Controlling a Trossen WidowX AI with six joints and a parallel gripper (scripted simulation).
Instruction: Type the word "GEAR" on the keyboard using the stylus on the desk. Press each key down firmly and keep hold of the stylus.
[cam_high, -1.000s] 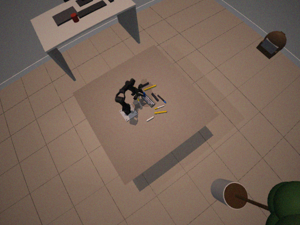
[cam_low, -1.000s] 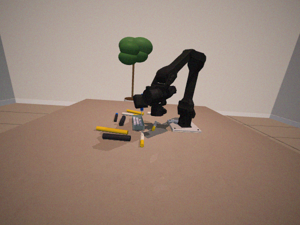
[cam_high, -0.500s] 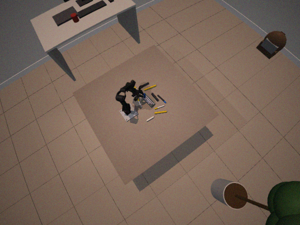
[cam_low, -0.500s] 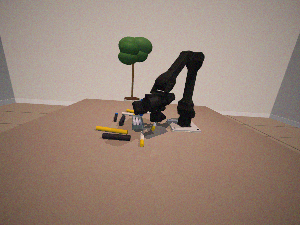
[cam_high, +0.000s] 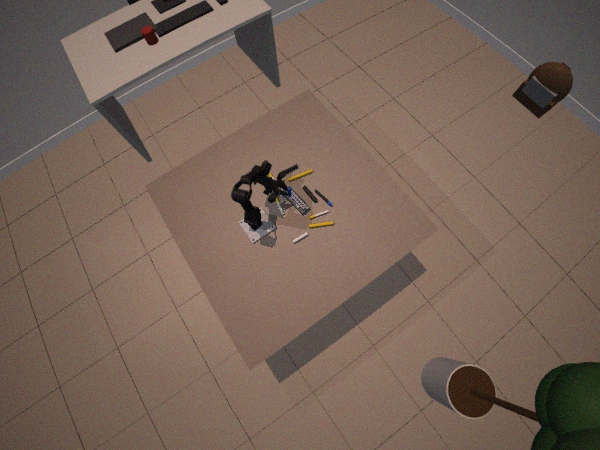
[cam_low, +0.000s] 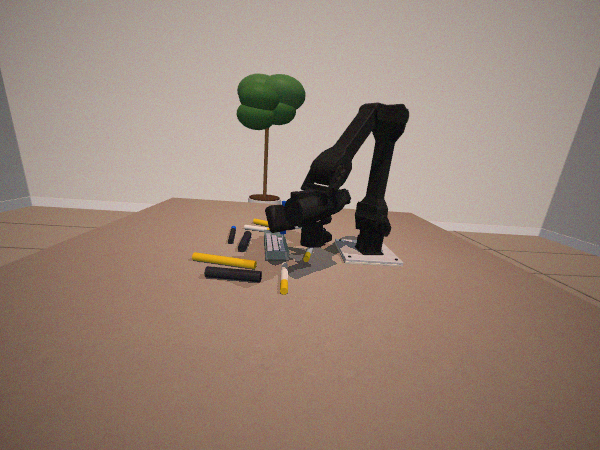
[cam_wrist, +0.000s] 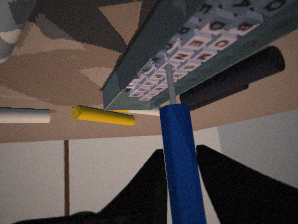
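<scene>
The keyboard is a small grey-green tray of pale lettered keys and lies on the brown surface. My gripper is shut on the blue stylus, whose shaft stands between the two black fingers. In the wrist view its thin grey tip reaches over the letter keys, around the middle rows. I cannot tell which key the tip is over, or whether it touches one. In the exterior view the arm hides much of the grip.
A yellow stick and a black stick lie beyond one keyboard end. A dark stick and a blue-ended dark pen lie along one side. A white stick lies farther off.
</scene>
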